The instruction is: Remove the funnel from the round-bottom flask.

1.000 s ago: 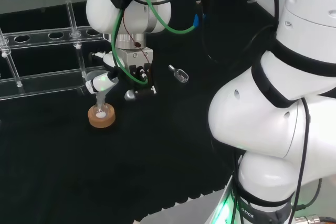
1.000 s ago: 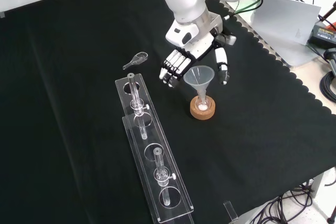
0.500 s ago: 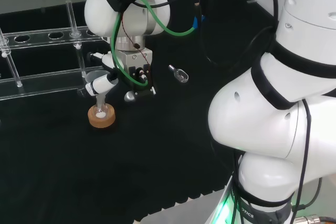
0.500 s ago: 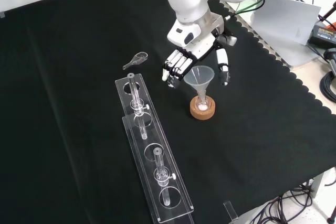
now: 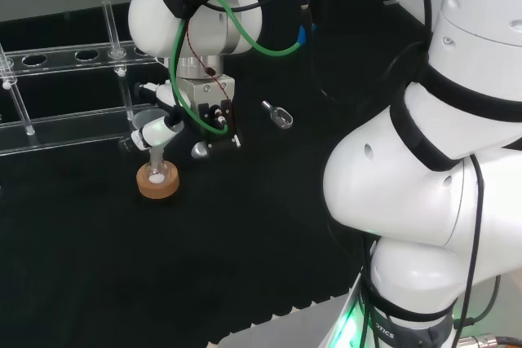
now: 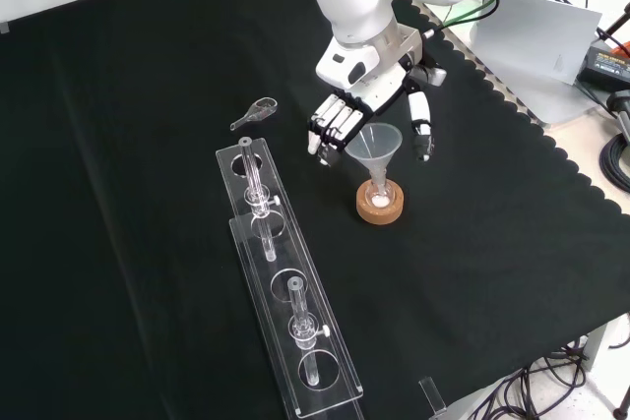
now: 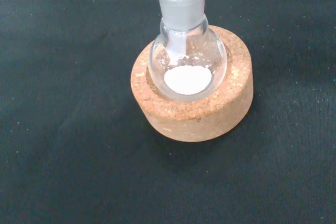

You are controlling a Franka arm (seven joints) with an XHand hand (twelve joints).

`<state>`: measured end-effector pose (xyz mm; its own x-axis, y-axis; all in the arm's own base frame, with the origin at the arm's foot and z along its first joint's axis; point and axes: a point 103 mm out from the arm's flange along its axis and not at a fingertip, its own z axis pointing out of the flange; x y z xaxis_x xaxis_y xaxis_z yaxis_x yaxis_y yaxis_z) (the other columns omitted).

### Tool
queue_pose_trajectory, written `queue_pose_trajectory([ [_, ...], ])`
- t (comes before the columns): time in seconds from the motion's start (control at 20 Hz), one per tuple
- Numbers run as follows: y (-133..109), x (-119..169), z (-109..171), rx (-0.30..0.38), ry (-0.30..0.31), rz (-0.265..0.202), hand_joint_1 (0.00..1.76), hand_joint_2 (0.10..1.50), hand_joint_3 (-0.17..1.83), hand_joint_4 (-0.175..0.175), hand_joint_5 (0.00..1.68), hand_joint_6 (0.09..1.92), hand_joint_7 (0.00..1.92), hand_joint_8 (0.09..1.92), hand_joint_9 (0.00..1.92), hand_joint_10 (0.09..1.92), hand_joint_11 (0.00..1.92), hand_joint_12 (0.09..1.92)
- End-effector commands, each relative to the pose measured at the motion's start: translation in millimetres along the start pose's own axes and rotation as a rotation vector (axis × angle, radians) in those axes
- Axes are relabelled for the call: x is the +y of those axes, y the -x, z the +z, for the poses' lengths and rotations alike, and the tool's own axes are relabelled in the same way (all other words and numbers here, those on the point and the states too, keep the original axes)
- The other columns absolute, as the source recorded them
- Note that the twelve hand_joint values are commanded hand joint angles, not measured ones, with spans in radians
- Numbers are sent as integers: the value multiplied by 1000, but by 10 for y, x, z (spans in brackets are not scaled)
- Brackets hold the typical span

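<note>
Front view, left to right: the rack (image 6: 285, 322) lies well left, then the hand (image 6: 366, 115) hangs open behind the funnel (image 6: 373, 146), fingers (image 6: 329, 125) left of its rim, thumb (image 6: 421, 135) right, neither seeming to touch. The funnel sits in the flask (image 6: 380, 195) on its cork stand (image 6: 379, 208), near the cloth's middle. To do this well, I judge the hand should close evenly on the cone, then lift straight up, so the flask and its white powder (image 7: 187, 79) stay seated.
</note>
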<state>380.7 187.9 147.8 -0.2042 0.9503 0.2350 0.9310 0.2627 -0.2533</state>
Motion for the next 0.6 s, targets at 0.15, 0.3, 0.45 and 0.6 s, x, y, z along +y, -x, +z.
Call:
queue_pose_trajectory([
  [0.15, -16, -19, 63, -7, -21, 2, 429, 698, 2, -19, 142, 87, 165, 526, 0, 563, 0, 878],
  [0.3, -15, -20, 74, -6, -25, 6, 430, 698, 2, -17, 167, 87, 175, 536, 0, 614, 0, 895],
  [0.45, -7, -21, 72, -10, -26, 8, 432, 697, 1, -17, 201, 87, 201, 556, 12, 779, 0, 944],
  [0.6, -7, -17, 74, -15, -25, 9, 437, 697, 1, -16, 238, 87, 232, 572, 74, 841, 0, 1023],
])
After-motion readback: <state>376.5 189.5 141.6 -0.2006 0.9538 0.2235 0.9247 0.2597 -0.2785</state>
